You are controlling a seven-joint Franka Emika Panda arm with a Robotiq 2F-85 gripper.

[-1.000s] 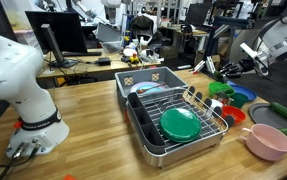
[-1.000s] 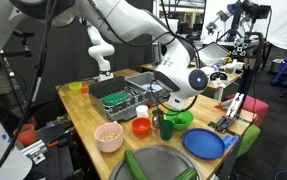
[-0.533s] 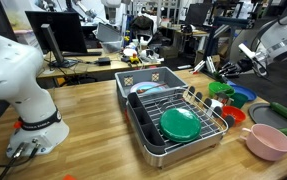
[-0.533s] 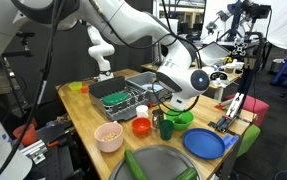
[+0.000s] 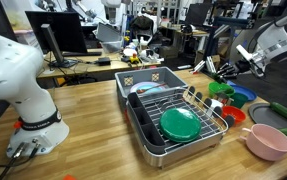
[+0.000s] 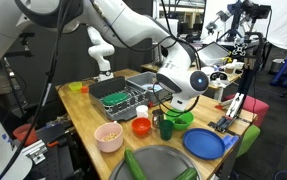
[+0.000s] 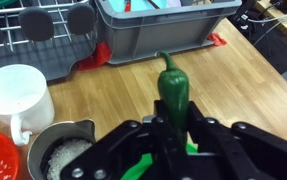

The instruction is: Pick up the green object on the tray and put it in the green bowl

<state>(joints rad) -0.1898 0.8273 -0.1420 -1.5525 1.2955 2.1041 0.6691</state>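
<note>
One green object (image 5: 180, 123) in tray (image 5: 163, 153) — end effector (image 5: 218, 76) well apart.

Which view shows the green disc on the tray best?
An exterior view: the green disc lies in full sight in the tray. In an exterior view it is small and foreshortened. The wrist view misses it.

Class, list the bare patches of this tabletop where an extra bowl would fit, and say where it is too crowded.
Free: the wood between the white robot base and the tray, and the strip in front of the tray. Crowded: on the tray's other side, where the green bowl, blue plate, red bowl and pink bowl cluster.
</note>
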